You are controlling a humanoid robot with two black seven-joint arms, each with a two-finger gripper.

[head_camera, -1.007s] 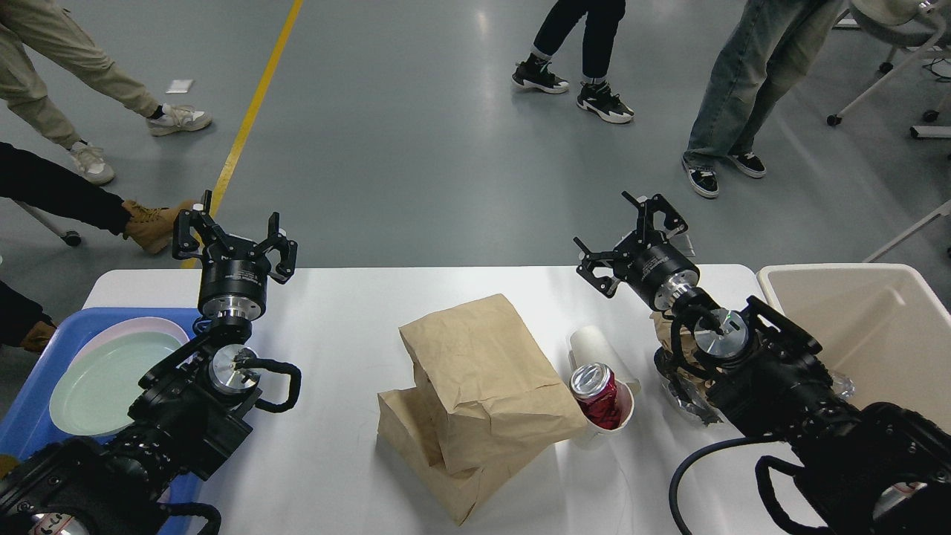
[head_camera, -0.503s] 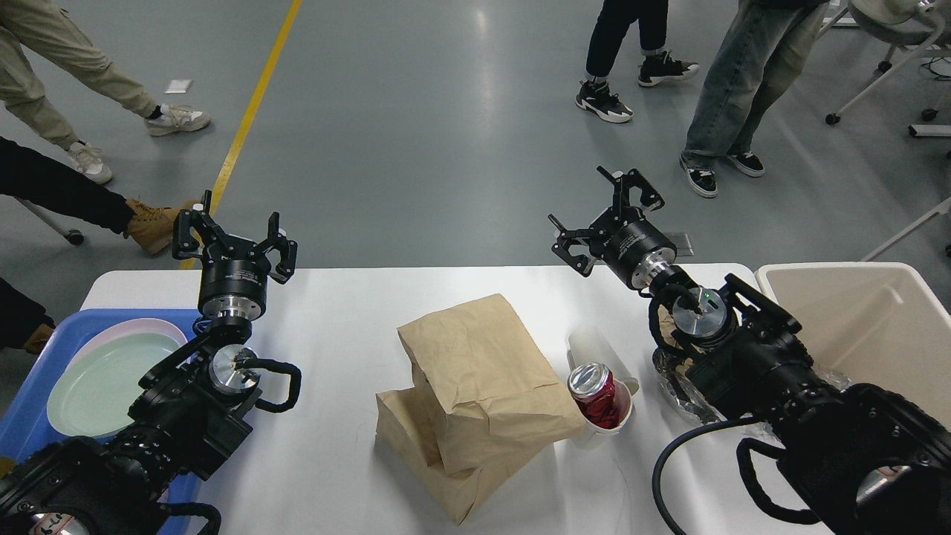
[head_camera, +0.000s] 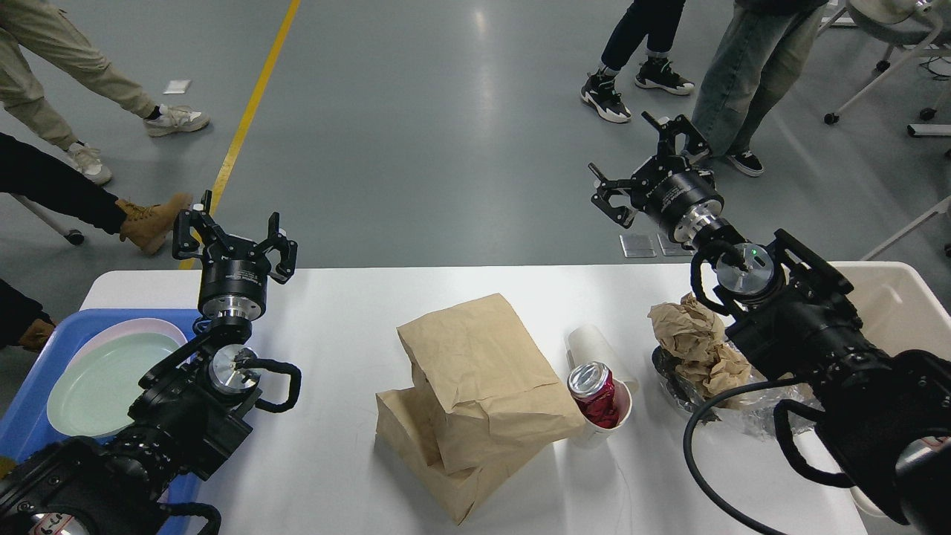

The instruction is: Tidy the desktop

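Note:
The white desktop (head_camera: 349,327) carries two stacked brown paper bags (head_camera: 475,394) in the middle. Right of them a crushed red can (head_camera: 594,394) sits in a white paper cup (head_camera: 605,427) lying beside another white cup (head_camera: 591,345). Crumpled brown paper (head_camera: 695,345) rests on a clear plastic wrapper (head_camera: 743,416) further right. My left gripper (head_camera: 236,236) stands open above the table's far left edge, holding nothing. My right gripper (head_camera: 643,163) is raised beyond the far edge, open and empty.
A blue tray (head_camera: 30,394) with a pale green plate (head_camera: 104,379) sits at the left. A beige bin (head_camera: 903,297) stands at the right, partly behind my right arm. Several people's legs (head_camera: 732,67) stand on the grey floor beyond the table.
My right arm has lifted up and to the right, away from the table, uncovering the crumpled brown paper. The left arm has not moved. People behind have shifted.

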